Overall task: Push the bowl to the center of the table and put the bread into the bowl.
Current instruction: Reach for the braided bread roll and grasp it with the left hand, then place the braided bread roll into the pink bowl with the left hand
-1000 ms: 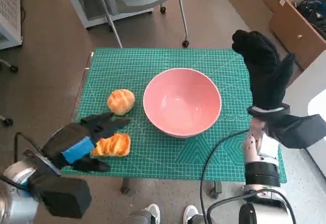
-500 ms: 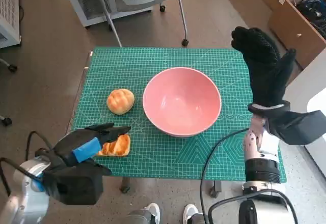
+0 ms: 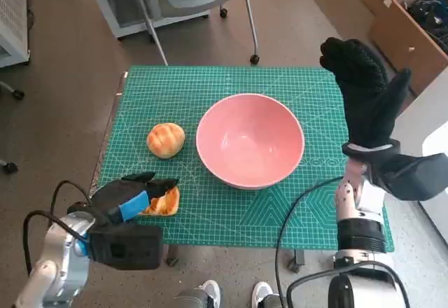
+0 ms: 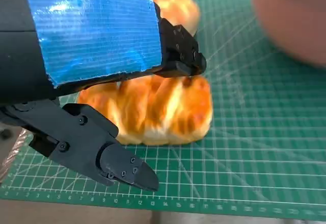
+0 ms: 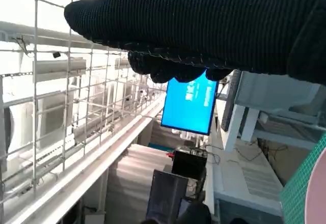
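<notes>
A smooth brown floor surrounds a small table (image 3: 318, 213) covered by a green cutting mat with a white grid, and the legs of a grey office chair (image 3: 203, 0) stand on the floor beyond its far edge. On the mat, a large pink bowl (image 3: 250, 140) sits upright near the middle. The left hand (image 3: 129, 196), black with blue tape across its back, hovers low over the near corner of the mat, its fingers (image 4: 125, 168) spread apart and holding nothing. Directly under this hand, partly hidden by it, lies a golden braided bread (image 4: 150, 109), flat on the mat; the wrist view shows the fingers on either side of it, and whether they touch it cannot be told. Just beyond the hand's fingertips, a round bread roll (image 3: 166, 140) rests on the mat, beside the bowl but not touching it. The right hand (image 3: 364, 91), in a black knitted glove, is raised upright off the far side of the bowl from the breads, fingers extended and apart, empty, well clear of the bowl. Its wrist view shows the glove, a wire grille and a blue screen (image 5: 191, 107) in the room behind.
</notes>
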### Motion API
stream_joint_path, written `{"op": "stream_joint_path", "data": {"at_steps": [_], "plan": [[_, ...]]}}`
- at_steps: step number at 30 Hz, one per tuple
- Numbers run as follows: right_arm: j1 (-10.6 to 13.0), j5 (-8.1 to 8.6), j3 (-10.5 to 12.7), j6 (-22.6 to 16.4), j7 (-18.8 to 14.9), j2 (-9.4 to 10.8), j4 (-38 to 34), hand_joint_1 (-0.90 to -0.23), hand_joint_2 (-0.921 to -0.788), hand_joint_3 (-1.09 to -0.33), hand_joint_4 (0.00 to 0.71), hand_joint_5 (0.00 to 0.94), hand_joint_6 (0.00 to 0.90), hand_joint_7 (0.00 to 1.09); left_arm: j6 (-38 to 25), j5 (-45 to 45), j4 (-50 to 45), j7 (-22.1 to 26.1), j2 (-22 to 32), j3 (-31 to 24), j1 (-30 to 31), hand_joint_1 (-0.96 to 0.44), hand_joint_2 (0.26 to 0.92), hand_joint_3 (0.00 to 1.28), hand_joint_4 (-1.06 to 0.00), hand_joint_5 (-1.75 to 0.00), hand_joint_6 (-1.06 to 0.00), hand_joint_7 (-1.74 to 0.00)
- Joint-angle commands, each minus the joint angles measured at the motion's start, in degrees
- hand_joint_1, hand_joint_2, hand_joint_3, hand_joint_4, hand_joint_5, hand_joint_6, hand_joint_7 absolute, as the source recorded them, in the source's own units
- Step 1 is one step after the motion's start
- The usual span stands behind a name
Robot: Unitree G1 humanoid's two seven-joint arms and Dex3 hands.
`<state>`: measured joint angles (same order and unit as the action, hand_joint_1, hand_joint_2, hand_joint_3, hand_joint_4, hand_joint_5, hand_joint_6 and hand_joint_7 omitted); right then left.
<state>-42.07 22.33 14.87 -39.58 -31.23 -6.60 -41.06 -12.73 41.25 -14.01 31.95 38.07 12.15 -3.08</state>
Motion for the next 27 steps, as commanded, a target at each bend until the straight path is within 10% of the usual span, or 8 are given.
{"op": "stream_joint_path", "data": {"at_steps": [1,16,19,27], "plan": [[1.2,0.31,0.0,1.2,-0.6,-0.2,0.7,-0.526,-0.921,-0.607,0.285,0.003,0.143,0.4,-1.0,2.6,3.7,-2.1,-1.6,2.0,-1.5,-0.02,0.732,0.0,-0.3,-0.02,-0.41,-0.02],[1.5,0.16,-0.1,1.4,-0.6,-0.2,1.3,-0.524,-0.921,-0.61,0.277,0.0,0.141,0.4,4.4,5.3,12.4,-13.1,-1.9,3.5,-3.2,0.16,0.833,0.02,-0.78,-0.12,-0.79,-0.12],[1.3,0.24,0.0,1.4,-0.7,-0.1,1.0,-0.524,-0.921,-0.61,0.277,0.0,0.141,0.41,5.3,6.0,13.2,-14.4,-1.5,3.9,-3.5,0.05,0.892,0.06,-0.7,-0.9,-0.7,-0.75],[1.4,0.32,0.0,1.3,-1.0,0.0,0.8,-0.523,-0.921,-0.609,0.277,0.001,0.14,0.41,7.2,6.7,13.5,-15.4,-0.2,3.8,-3.8,0.01,0.905,0.04,-0.73,-1.23,-0.73,-0.92]]}}
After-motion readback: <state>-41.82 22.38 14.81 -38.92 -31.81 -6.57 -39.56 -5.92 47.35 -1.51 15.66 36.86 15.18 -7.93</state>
